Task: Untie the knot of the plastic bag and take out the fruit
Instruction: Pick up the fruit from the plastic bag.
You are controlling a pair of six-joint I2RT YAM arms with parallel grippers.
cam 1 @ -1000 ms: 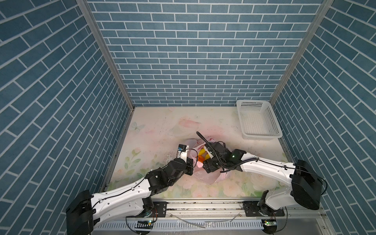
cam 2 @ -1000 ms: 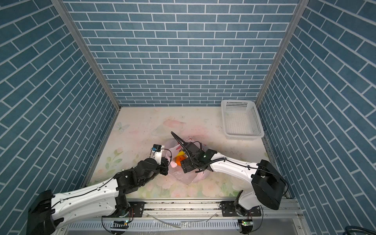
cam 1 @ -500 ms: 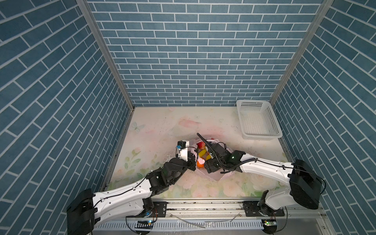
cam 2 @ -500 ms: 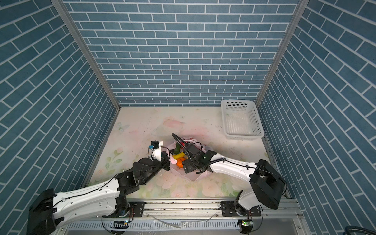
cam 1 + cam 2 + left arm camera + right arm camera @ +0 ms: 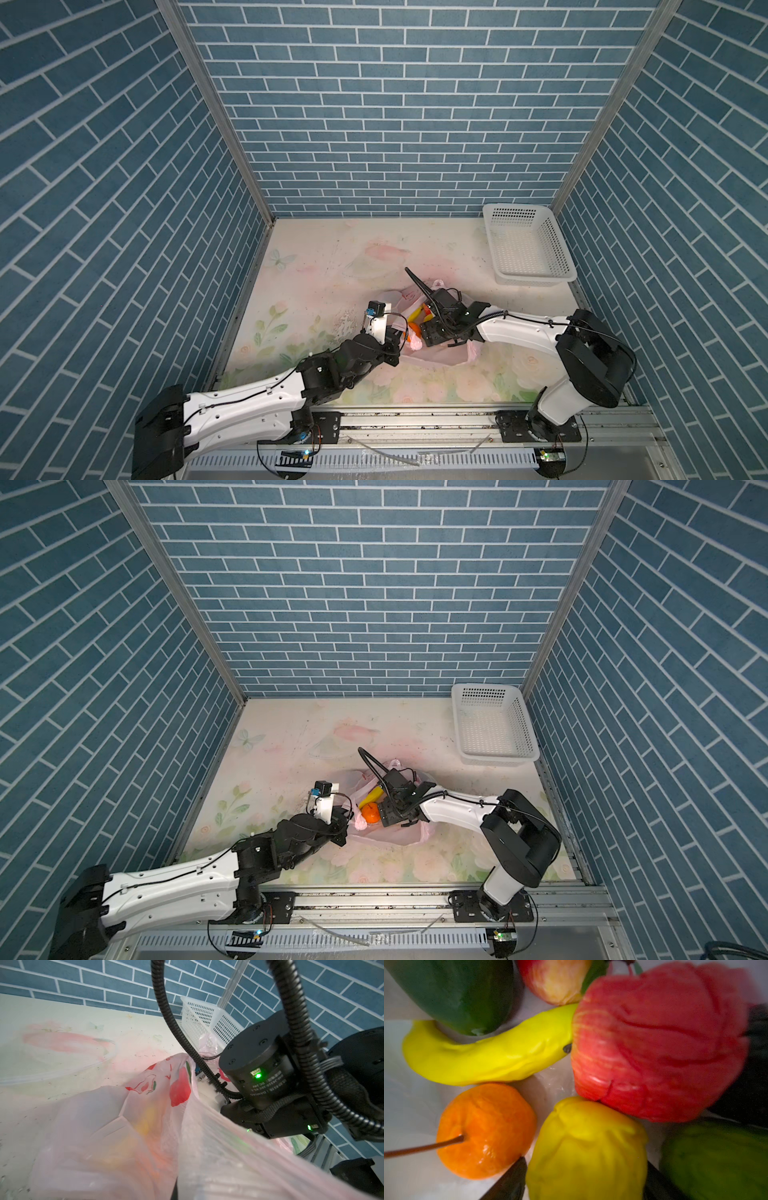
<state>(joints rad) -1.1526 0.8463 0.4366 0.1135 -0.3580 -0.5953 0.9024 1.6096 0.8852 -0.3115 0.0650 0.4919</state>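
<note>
Left gripper [image 5: 397,336] clamped on plastic bag [image 5: 440,356] rim; right gripper [image 5: 585,1164] spread wide astride yellow fruit [image 5: 583,1136]. Squashy fruit may squirt sideways when squeezed.

Floral table [image 5: 324,266] — pink plastic bag [image 5: 436,355] mid-front, white basket [image 5: 528,245] back-right corner

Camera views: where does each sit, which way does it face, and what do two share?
Both top views: high out front, looking down on the table; left gripper, right gripper and both arms show.
Left wrist: low beside the plastic bag, facing the right arm and basket; own jaws unseen.
Right wrist: inside the bag, facing the fruit; own fingers show.
Shared: orange, in right wrist and a top view.
</note>
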